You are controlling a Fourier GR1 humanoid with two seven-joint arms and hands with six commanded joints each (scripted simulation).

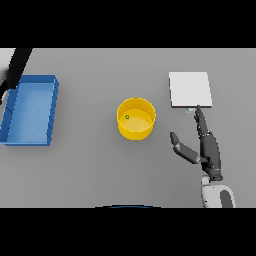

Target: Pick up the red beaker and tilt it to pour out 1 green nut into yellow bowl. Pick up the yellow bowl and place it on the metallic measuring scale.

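Grey table [90,170]: yellow bowl [136,125] holds green nut [127,117]; right hand [209,150] near.

The table [100,170] is seen in a plain mid grey, with no pattern on it. At nine o'clock a tray [29,110] is shown in bright blue, its inner floor a lighter blue than its walls. At the centre the yellow bowl [136,118] is coloured a saturated yellow, paler on the inside bottom, and a small green nut [127,117] is set against that yellow. At two o'clock the measuring scale [189,89] is rendered in a pale, whitish grey. At four o'clock the right hand [209,150] is seen in dark grey, with a white and grey forearm behind it.
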